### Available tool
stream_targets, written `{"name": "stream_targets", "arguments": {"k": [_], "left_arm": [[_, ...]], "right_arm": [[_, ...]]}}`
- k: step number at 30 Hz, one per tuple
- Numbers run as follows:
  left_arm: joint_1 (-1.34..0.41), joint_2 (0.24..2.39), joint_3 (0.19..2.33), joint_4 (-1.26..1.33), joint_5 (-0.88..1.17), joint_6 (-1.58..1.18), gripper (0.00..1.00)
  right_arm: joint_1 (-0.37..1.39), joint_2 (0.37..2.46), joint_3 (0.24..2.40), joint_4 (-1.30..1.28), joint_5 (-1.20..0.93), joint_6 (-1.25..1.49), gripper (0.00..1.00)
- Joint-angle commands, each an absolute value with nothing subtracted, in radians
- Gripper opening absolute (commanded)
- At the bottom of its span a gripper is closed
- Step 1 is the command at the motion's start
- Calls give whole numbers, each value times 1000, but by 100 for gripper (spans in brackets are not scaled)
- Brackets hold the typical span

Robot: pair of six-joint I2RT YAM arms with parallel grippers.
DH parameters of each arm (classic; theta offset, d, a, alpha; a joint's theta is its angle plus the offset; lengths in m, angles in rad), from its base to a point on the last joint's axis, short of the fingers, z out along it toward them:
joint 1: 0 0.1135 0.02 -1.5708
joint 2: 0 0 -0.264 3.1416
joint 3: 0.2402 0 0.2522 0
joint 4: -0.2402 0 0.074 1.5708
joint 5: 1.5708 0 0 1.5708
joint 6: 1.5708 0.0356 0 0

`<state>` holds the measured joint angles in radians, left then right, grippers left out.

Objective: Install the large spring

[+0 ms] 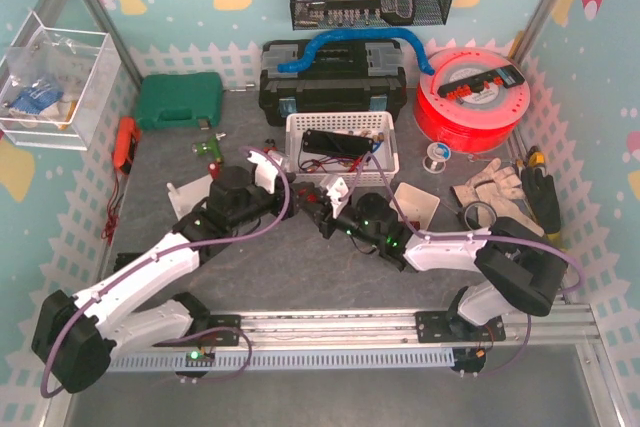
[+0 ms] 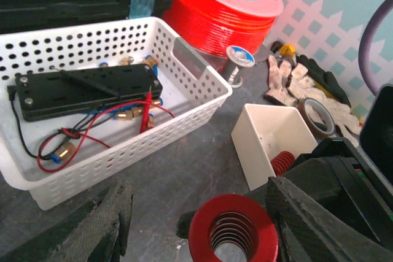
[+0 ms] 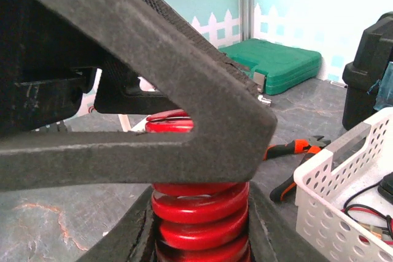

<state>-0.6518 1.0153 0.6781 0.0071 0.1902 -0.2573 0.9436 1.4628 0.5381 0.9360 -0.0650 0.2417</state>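
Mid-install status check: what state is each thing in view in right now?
Right gripper, shut on large spring
Left gripper, open, fingers either side of that spring
Green case, closed
Black toolbox, closed
White box, open top, small spring inside

Both same build: white-and-black left arm (image 1: 150,267) and right arm (image 1: 450,247) have glossy white moulded link shells between chunky matt black joint housings. A thin purple-grey cable (image 1: 287,190) loops free behind each wrist, and a small green LED (image 1: 388,240) is lit just back from the tool. The matt black gripper fingers (image 2: 92,228) have a coarse woven-looking texture and a blunt wedge shape.
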Motion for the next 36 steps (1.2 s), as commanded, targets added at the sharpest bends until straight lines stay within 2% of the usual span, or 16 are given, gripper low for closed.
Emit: {"name": "stream_targets", "arguments": {"k": [1, 5, 8, 9, 10, 13, 15, 22, 36], "left_arm": [[-655, 1030, 722, -21, 201, -255, 58], [-657, 1029, 733, -14, 270, -261, 48], [-657, 1023, 739, -12, 319, -261, 29], [-657, 1021, 739, -15, 325, -262, 26], [-657, 1019, 738, -21, 323, -264, 27], [-657, 1029, 750, -68, 289, -280, 40], [-657, 1041, 762, -104, 273, -293, 43], [-657, 1062, 782, -109, 299, -353, 48], [-655, 1089, 782, -100, 373, -387, 48]], "right_arm": [[946, 1435, 518, 1027, -42, 232, 0], [946, 1434, 497, 1047, -54, 200, 0], [946, 1433, 492, 1045, -46, 194, 0], [946, 1432, 492, 1044, -39, 195, 0], [945, 1431, 491, 1044, -38, 193, 0], [946, 1422, 486, 1045, -36, 190, 0], [946, 1411, 474, 1047, -19, 187, 0], [945, 1376, 448, 1072, -8, 134, 0], [945, 1368, 446, 1072, 0, 126, 0]]}}
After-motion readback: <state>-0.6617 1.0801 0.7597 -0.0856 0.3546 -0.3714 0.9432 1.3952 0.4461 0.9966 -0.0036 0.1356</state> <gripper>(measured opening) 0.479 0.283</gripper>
